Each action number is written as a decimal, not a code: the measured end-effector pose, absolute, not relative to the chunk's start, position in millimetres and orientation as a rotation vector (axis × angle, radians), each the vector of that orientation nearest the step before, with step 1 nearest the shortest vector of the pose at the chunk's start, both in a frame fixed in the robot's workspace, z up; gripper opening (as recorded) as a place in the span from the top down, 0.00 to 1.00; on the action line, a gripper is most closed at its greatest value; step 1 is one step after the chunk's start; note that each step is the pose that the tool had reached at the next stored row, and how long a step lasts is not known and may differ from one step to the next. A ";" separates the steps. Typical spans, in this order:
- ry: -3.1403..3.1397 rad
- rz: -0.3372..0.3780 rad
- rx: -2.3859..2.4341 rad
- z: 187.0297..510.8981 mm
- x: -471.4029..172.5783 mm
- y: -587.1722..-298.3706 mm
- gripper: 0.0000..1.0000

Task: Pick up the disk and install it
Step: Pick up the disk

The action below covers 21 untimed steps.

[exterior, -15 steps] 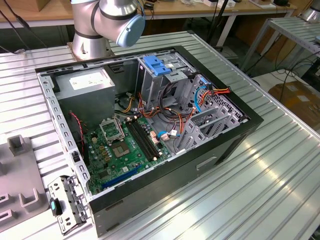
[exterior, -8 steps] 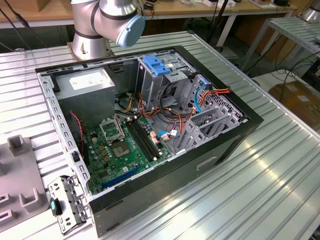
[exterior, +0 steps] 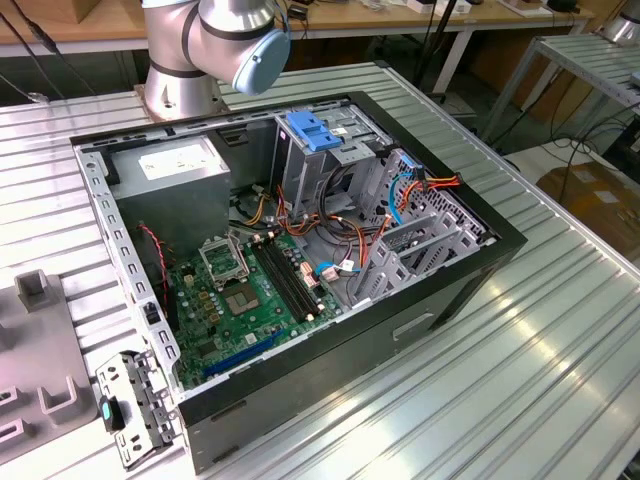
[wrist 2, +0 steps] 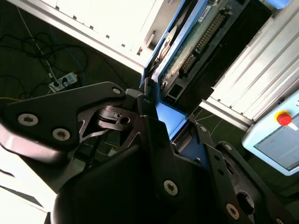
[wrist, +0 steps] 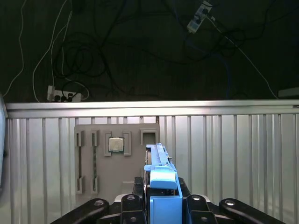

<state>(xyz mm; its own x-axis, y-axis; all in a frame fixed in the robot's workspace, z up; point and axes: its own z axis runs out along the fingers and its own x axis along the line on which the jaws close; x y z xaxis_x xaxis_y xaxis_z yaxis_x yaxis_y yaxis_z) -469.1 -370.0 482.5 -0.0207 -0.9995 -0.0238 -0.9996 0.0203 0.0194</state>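
Note:
My gripper [wrist: 161, 205] is shut on the disk [wrist: 161, 179], which I see edge-on in the first wrist view, its blue plastic rail standing between the black fingers. In the second wrist view the disk [wrist 2: 196, 37] reaches away from the gripper [wrist 2: 170, 126], showing its green circuit-board side and a blue side rail. It hangs in the air above the ribbed metal table [wrist: 233, 154], touching nothing else. The arm's base and elbow [exterior: 215, 40] stand behind the open computer case [exterior: 300, 250].
Inside the case are a drive cage with a blue latch plate [exterior: 315, 132], a grey power-supply box [exterior: 175, 165], a motherboard [exterior: 245, 290] and loose cables. A grey fixture tray [wrist: 117, 163] holding a chip lies on the table. A pendant with a red button [wrist 2: 285, 119] lies beyond the table edge.

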 end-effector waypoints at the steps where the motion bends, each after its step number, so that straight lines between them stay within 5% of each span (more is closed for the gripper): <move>1: 2.241 0.048 -2.196 484.1 -469.1 -370.0 0.63; 21: 2.241 0.048 -2.196 514.1 -469.1 -370.0 0.63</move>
